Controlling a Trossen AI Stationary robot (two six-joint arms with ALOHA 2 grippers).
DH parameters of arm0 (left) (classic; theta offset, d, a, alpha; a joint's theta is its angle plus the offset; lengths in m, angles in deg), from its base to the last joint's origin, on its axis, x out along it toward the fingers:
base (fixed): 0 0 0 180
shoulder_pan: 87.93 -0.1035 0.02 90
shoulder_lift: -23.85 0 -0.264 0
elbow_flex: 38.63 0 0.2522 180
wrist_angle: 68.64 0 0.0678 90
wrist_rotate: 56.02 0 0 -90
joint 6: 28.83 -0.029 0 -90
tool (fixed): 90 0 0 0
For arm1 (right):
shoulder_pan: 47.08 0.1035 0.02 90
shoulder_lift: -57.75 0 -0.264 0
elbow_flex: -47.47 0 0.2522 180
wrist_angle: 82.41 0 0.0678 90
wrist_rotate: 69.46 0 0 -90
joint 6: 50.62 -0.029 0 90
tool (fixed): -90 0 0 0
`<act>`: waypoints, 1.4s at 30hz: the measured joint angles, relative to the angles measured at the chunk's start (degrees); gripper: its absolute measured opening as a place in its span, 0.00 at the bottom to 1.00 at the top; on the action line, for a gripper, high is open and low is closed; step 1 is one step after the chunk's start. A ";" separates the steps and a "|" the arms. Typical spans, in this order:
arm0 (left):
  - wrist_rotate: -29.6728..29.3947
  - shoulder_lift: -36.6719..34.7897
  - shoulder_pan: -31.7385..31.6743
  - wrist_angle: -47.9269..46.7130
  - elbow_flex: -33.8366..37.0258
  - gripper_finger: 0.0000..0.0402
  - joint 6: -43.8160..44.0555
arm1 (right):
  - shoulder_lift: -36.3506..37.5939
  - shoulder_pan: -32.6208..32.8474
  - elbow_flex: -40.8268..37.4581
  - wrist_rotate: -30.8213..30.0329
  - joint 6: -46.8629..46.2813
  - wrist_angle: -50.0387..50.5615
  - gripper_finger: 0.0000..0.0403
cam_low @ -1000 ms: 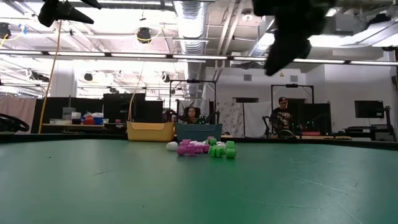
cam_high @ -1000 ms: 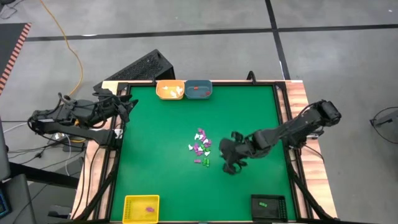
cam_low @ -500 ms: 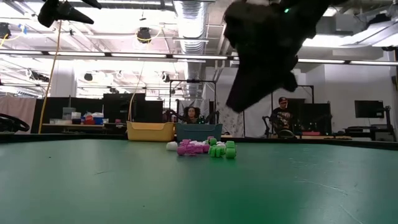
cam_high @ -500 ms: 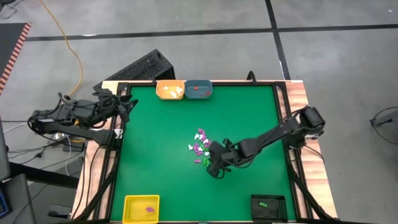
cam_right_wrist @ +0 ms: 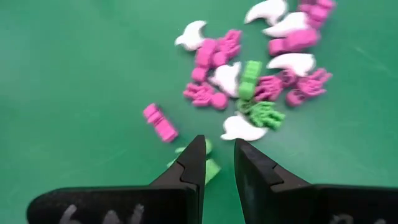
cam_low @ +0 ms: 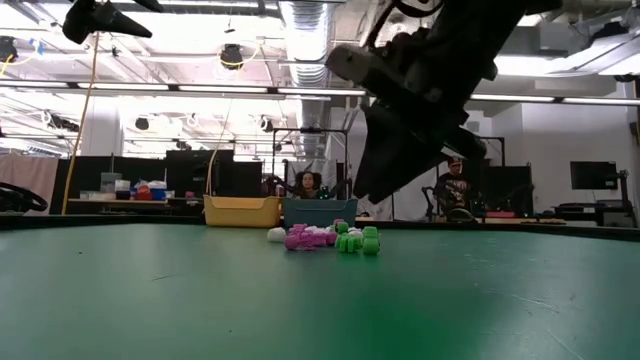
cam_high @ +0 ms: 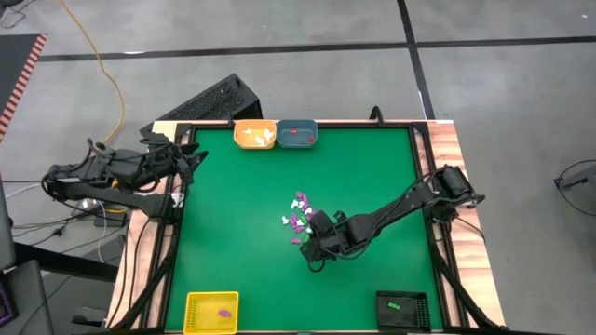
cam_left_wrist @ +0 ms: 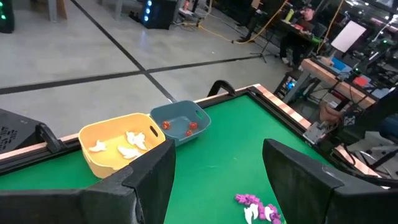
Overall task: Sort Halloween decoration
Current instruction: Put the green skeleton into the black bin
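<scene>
1. Right jaws [cam_right_wrist: 217, 163]: narrowly parted, a slim gap between the tips, grasping nothing. They hang just above the desk at the near edge of the trinket pile, over a green piece [cam_right_wrist: 208, 168] partly hidden behind the tips.
2. In the high view the right jaws [cam_high: 315, 253] sit just below centre frame, at the lower right edge of the pile; the arm runs off to the right desk edge.
3. Halloween decoration pile [cam_high: 300, 221]: purple, white and green trinkets clustered mid-desk, slightly right of centre. One purple piece [cam_right_wrist: 160, 123] lies apart from the cluster.
4. Low view: pile [cam_low: 325, 238] on the green desk [cam_low: 200, 300], right jaws [cam_low: 375, 185] above and just right of it.
5. Left jaws [cam_left_wrist: 214, 186]: released, fingers wide apart, empty; parked off the left desk edge [cam_high: 191, 158].
6. Trays: yellow-orange tray [cam_high: 254, 134] with white pieces and blue tray [cam_high: 297, 134] with red pieces at top edge; yellow tray [cam_high: 211, 311] lower left with a purple piece; black tray [cam_high: 402, 308] lower right with a green piece.
</scene>
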 joint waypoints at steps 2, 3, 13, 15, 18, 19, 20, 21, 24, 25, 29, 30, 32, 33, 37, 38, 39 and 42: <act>-0.02 0.00 0.00 0.00 0.00 0.58 -0.12 | 0.00 0.47 -0.03 -1.50 -2.42 0.55 0.20; -0.02 0.00 0.00 0.00 0.00 0.58 -0.28 | 0.00 0.71 -0.04 -1.78 -3.25 0.09 0.20; 2.09 0.00 0.00 -0.02 0.00 0.58 -0.67 | 0.00 4.04 -0.02 -4.83 -12.63 0.88 0.20; 2.53 0.00 0.00 -0.02 0.00 0.58 -1.09 | 0.02 4.39 -0.02 -5.07 -13.85 0.55 0.20; 2.51 0.00 0.00 -0.02 0.00 0.58 -1.83 | -0.50 4.77 -0.01 -5.85 -14.72 -0.16 0.20; 2.49 0.00 -0.02 -0.03 0.00 0.58 -2.02 | -0.98 4.71 0.02 -5.97 -15.08 -0.67 0.20; 2.49 0.00 0.00 -0.04 0.00 0.58 -2.05 | -1.57 4.61 0.02 -6.08 -15.23 -1.15 0.20; 2.49 0.00 0.00 -0.06 0.00 0.58 -2.05 | -2.36 4.61 0.02 -5.77 -15.22 -2.02 0.20; 2.49 0.00 0.00 -0.11 0.00 0.58 -2.05 | -5.60 4.54 0.82 -4.99 -15.22 -5.27 0.20; 2.49 0.00 0.00 -0.11 0.00 0.58 -2.05 | -6.61 4.56 1.59 -5.10 -15.20 -4.89 0.20; 2.57 0.00 0.00 -0.09 0.00 0.58 -2.03 | -9.35 4.52 4.82 -5.33 -15.17 -2.70 0.20; 2.74 0.00 -0.01 -0.09 0.00 0.58 -2.03 | -9.95 4.56 5.30 -5.68 -15.17 -2.33 0.20; 2.80 0.00 0.00 -0.04 0.00 0.58 -2.01 | -10.32 4.56 6.08 -5.84 -15.16 -1.09 0.20; 2.80 0.00 -0.02 -0.04 0.00 0.58 -2.01 | -10.32 4.56 6.15 -5.74 -15.17 -0.43 0.20; 2.82 0.00 -0.01 -0.02 0.00 0.58 -2.00 | -9.90 5.27 6.25 -5.86 -17.86 3.73 0.20; 2.82 0.00 -0.01 -0.04 0.00 0.58 -1.99 | -9.60 5.63 6.25 -5.88 -18.93 5.30 0.20; 2.82 -0.02 0.00 -0.04 0.00 0.58 -1.99 | -9.36 6.01 6.26 -5.88 -19.90 6.43 0.20; 2.82 0.00 0.00 -0.02 0.00 0.58 -2.01 | -9.06 7.07 6.15 -5.29 -21.55 9.32 0.20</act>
